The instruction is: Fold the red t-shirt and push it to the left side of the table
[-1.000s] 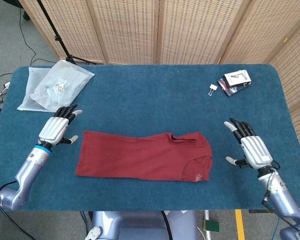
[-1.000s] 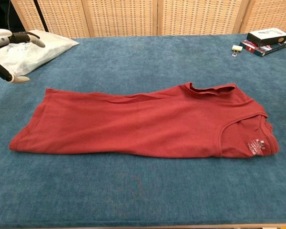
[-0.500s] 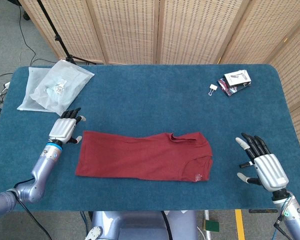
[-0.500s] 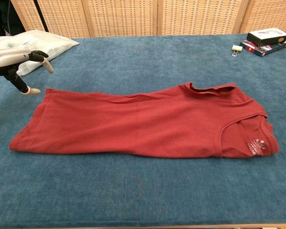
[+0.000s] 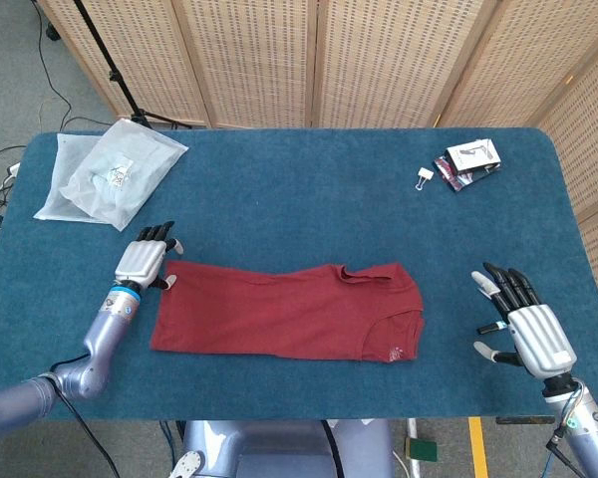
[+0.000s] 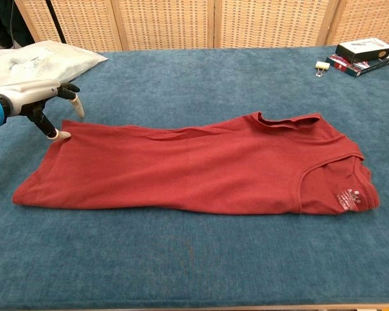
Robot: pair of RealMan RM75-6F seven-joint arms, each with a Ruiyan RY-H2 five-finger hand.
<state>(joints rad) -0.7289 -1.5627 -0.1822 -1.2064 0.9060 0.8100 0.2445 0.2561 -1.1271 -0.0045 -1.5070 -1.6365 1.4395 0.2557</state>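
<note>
The red t-shirt (image 5: 289,312) lies folded lengthwise into a long strip across the blue table, collar towards the right (image 6: 201,172). My left hand (image 5: 143,263) hovers at the strip's far left corner, fingers apart, a fingertip (image 6: 63,135) touching the hem there; it holds nothing. My right hand (image 5: 533,334) is open with fingers spread near the table's right front edge, well clear of the shirt. It does not show in the chest view.
A clear plastic bag (image 5: 110,175) lies at the back left, just behind my left hand. A binder clip (image 5: 424,177) and a small stack of boxes (image 5: 470,162) sit at the back right. Wicker screens stand behind the table (image 5: 309,189).
My left hand moved right and slightly nearer, reaching the shirt's far left corner. My right hand drew back towards the table's front right edge, then held almost still.
</note>
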